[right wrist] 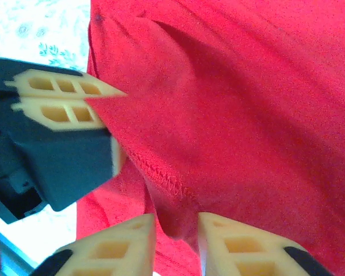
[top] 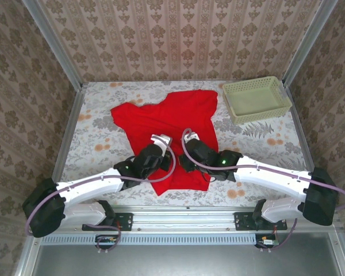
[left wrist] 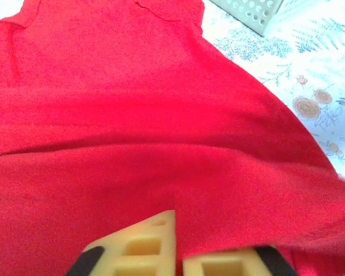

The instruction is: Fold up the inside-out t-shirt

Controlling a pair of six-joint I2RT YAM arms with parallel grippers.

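The inside-out t-shirt (top: 167, 118) lies spread on the flowered table, bright red, with its hem toward the arms. My left gripper (top: 161, 140) is shut on a raised fold of the cloth; in the left wrist view (left wrist: 179, 244) the red cloth (left wrist: 161, 144) drapes over its right finger. My right gripper (top: 190, 137) sits just to its right. In the right wrist view the right gripper's (right wrist: 177, 227) jaws stand apart, with a stitched hem fold (right wrist: 167, 181) hanging between them. That view also has the left gripper's fingers (right wrist: 63, 100) pinching the cloth.
A pale green basket (top: 256, 99) stands at the back right of the table, its corner in the left wrist view (left wrist: 250, 11). Patterned walls close in the table's back and sides. Bare tablecloth (top: 95, 144) lies left and right of the shirt.
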